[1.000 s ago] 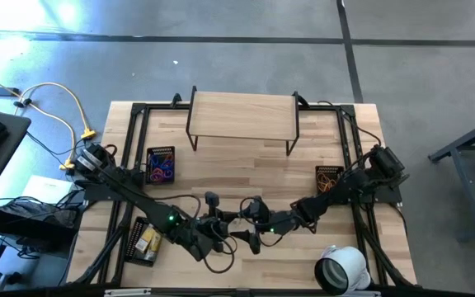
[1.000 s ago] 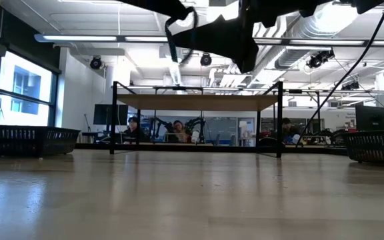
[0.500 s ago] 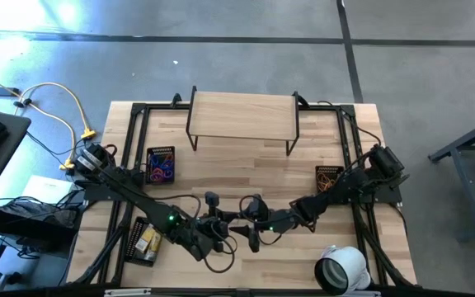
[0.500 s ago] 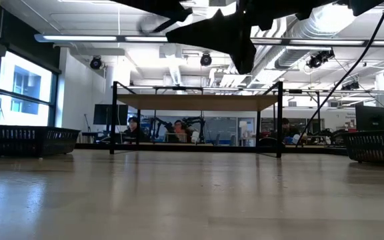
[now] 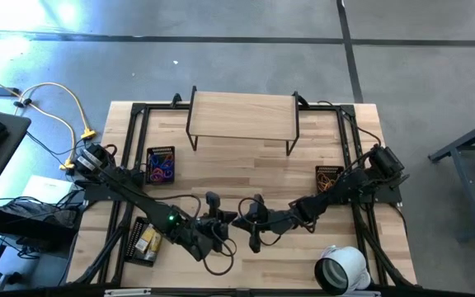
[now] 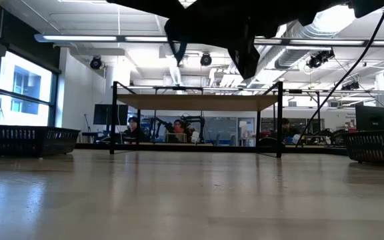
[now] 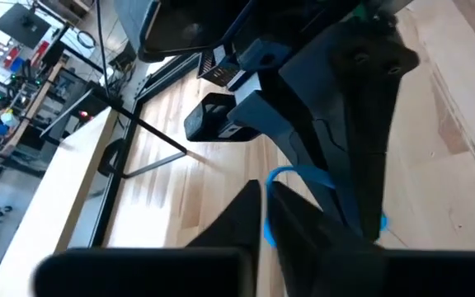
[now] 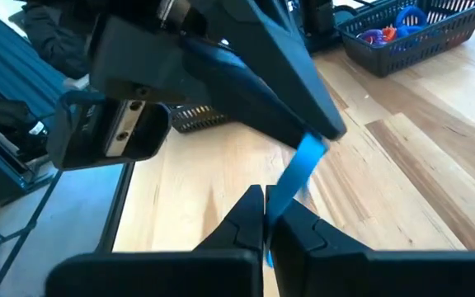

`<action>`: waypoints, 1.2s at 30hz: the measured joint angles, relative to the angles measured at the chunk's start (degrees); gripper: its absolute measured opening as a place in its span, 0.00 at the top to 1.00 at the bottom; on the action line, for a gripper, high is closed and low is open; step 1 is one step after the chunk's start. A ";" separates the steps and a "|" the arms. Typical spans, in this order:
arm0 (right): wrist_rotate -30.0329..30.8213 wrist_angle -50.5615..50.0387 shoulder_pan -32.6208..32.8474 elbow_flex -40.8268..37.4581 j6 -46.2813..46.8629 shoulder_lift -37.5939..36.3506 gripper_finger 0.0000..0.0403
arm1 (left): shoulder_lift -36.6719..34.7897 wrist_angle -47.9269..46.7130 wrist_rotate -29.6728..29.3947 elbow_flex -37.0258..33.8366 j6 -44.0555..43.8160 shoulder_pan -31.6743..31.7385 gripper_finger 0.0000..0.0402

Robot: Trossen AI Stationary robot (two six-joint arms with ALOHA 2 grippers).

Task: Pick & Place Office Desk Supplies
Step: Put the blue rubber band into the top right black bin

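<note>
My two grippers meet tip to tip above the middle of the table, left gripper (image 5: 231, 221) and right gripper (image 5: 251, 223). Between them hangs a blue loop (image 8: 305, 161), a flat band, and both are shut on it. In the left wrist view the loop (image 7: 291, 175) bows out from my left gripper (image 7: 264, 190) toward the right arm's fingers (image 7: 361, 157). In the right wrist view it runs from the left arm's fingertips (image 8: 324, 132) down to my right gripper (image 8: 264, 196). The low view shows both as a dark mass (image 6: 212, 27) well above the tabletop. My left gripper pinches one end of the blue loop (image 7: 267, 224) between its two fingers, coming from the table's left, slanting slightly down. The loop is clear of the table. My right gripper pinches the loop's other end (image 8: 275, 198) between its two fingers, coming from the table's right, slanting slightly down. The band runs straight up to the left fingertips.
A black mesh basket with purple, blue and red loops (image 5: 161, 165) sits far left, one with yellow packets (image 5: 144, 241) near left, one with orange bands (image 5: 330, 177) at right. A wooden shelf (image 5: 242, 115) stands at the far edge, a white hollow container on its side near right.
My right gripper has shut on the blue loop, which my left gripper was holding out; neither arm has moved from its place.
</note>
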 joint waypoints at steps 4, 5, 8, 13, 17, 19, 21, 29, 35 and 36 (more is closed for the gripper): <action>-0.23 -1.01 0.01 0.00 0.00 0.00 0.99 | -0.01 0.20 2.57 0.04 -0.07 -0.79 0.82; -0.21 -1.53 -0.01 -0.02 0.00 0.00 0.99 | -0.01 0.34 3.88 0.04 -0.20 -0.93 0.79; -0.23 -3.80 -0.25 0.00 0.04 -0.06 0.99 | -0.01 1.63 5.90 0.07 -0.24 -1.33 0.68; 2.17 -12.81 -0.18 0.02 0.51 -3.49 0.99 | -0.05 2.46 6.48 0.07 -0.36 -2.53 0.60; 8.18 -25.87 1.03 0.13 3.80 -9.24 0.99 | -0.05 2.51 6.51 0.07 -4.06 -4.24 0.59; 12.71 -35.63 2.19 -0.04 6.69 -12.89 0.99 | -0.05 2.43 6.53 0.07 -9.05 -5.02 0.59; 16.22 -44.57 2.69 0.11 12.21 -16.05 0.99 | -0.05 2.33 7.35 0.07 -10.97 -5.60 0.59; 20.25 -87.03 2.97 0.00 44.76 -26.75 0.99 | -0.05 -1.43 17.79 0.07 -15.32 -6.00 0.59; 10.88 -109.92 0.29 0.00 63.05 -28.46 0.99 | -0.05 -3.91 19.20 0.07 -16.54 -5.92 0.59; 8.96 -111.35 -0.28 -0.02 63.38 -28.50 0.99 | -0.05 -3.99 20.14 0.07 -16.55 -5.90 0.59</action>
